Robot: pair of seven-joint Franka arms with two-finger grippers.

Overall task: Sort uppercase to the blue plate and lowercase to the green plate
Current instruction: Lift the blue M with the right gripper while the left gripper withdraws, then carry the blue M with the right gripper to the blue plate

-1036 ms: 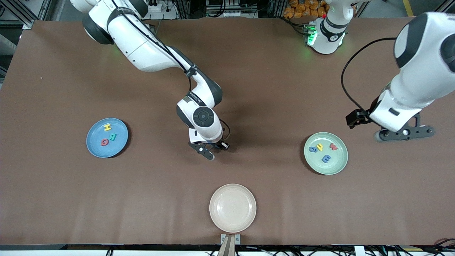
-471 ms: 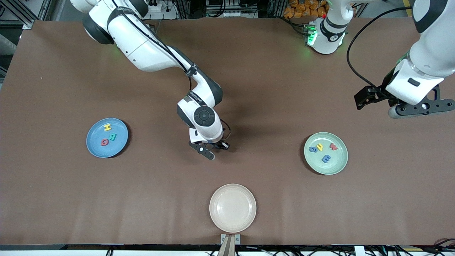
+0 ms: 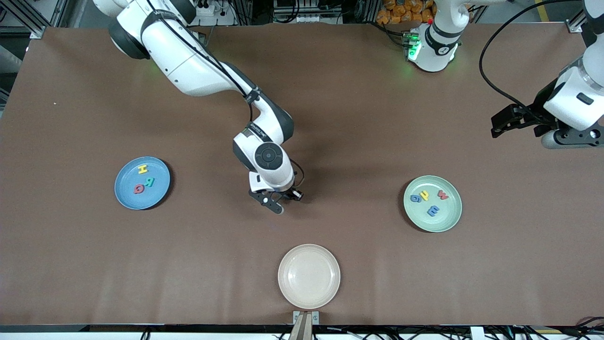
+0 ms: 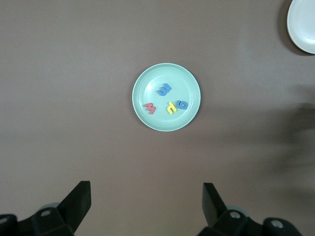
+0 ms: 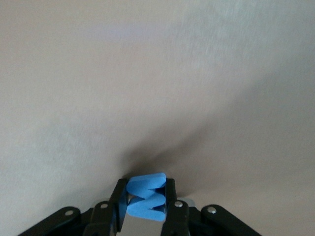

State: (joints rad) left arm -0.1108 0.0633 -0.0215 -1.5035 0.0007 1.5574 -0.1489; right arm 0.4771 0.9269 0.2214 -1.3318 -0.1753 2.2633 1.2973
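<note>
My right gripper [image 3: 275,205] is down at the middle of the table, shut on the light-blue M [image 5: 146,186], which lies flat between the fingers of the right gripper [image 5: 146,197]. On the blue plate [image 3: 126,198] lie a yellow H [image 3: 142,169], a green R [image 3: 149,181] and a red Q [image 3: 138,189]. The green plate [image 3: 446,220] holds a blue g [image 3: 415,198], yellow h [image 3: 424,194], red w [image 3: 443,194] and blue m [image 3: 433,210]. My left gripper [image 3: 573,136] hangs open and empty, high above the left arm's end of the table. In its wrist view the left gripper [image 4: 146,187] looks down on the green plate [image 4: 147,81].
A cream plate [image 3: 309,276] with nothing in it sits near the table's front edge, nearer the front camera than my right gripper. It also shows in the left wrist view as the cream plate [image 4: 302,24]. The right arm's forearm stretches over the table from its base.
The left arm has swung up and away from the green plate toward its end of the table. The right gripper's fingers closed in on the M and barely moved.
</note>
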